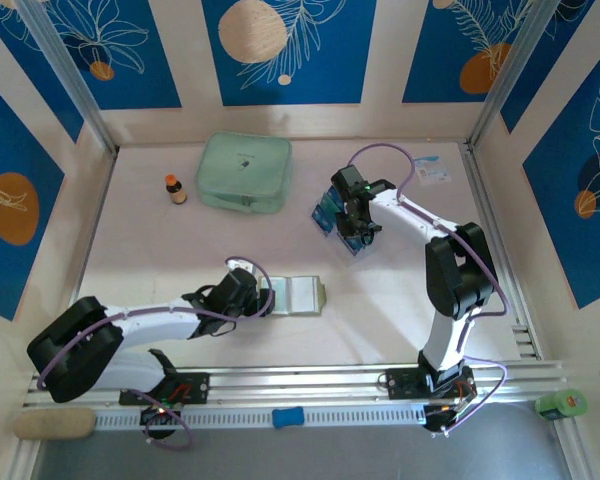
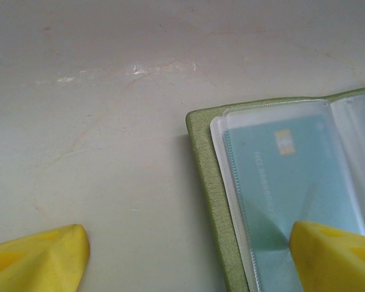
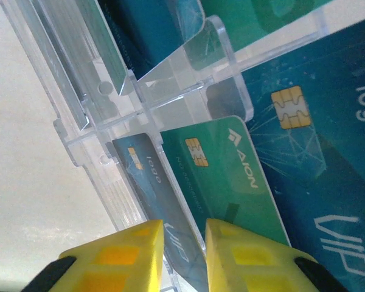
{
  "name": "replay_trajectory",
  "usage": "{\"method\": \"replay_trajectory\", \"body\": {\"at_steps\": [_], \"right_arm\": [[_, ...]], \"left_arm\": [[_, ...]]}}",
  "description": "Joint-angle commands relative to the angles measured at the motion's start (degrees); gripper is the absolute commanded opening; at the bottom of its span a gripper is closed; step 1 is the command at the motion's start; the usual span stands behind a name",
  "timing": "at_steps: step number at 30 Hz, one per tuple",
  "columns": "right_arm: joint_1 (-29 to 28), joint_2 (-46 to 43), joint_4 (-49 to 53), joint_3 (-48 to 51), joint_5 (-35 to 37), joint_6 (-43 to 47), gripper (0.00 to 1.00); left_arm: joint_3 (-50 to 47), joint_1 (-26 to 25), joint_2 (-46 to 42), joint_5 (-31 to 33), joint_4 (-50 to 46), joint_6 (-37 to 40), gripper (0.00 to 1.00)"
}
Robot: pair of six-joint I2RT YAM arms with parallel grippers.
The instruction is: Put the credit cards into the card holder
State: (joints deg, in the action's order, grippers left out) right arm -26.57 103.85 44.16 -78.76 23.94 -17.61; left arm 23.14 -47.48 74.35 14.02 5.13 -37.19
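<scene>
Yellow fingertips (image 3: 134, 252) of the right claw (image 3: 184, 246) narrowly straddle a grey-blue credit card (image 3: 147, 176) in the clear acrylic rack (image 3: 100, 155), grip unproven, so the pick is still under way and the next move calls for closing on it, then lifting it clear toward the olive-green card holder (image 2: 204, 159), open on the pale worktop (image 2: 103, 152) at the wide-spread left claw (image 2: 188, 255).

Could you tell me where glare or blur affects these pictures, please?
Left wrist: a pale glare streak on the table, and the left claw's fingers are blurred. Right wrist: reflections on the clear card stand, and the right claw's fingers are soft. Top external: even light, sharp.
</scene>
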Motion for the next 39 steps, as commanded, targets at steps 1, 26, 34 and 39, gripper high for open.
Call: {"method": "replay_trajectory", "body": {"at_steps": [1,26,34,39], "right_arm": [[-0.3,0.6,-0.3,-0.8,-2.0,0.5,0.2],[-1.5,-10.3,0.7,-3.6,-10.2,2.0,0.0],[-3.9,-22.0,-14.7,10.6,-24.9,-13.0,0.0],[-7.1,-27.7,-35.2,27.3,-30.2,-25.9,0.0]], "left_arm": [[-0.5,0.4,0.6,-0.2,0.0,-0.3,0.87],[-0.6,0.4,-0.1,0.8,-1.4,-0.6,0.87],[-0.3,0.4,-0.3,2.1,-3.7,-2.2,0.86],[-0.2,0.4,-0.7,2.7,-5.5,-3.1,0.86]]}}
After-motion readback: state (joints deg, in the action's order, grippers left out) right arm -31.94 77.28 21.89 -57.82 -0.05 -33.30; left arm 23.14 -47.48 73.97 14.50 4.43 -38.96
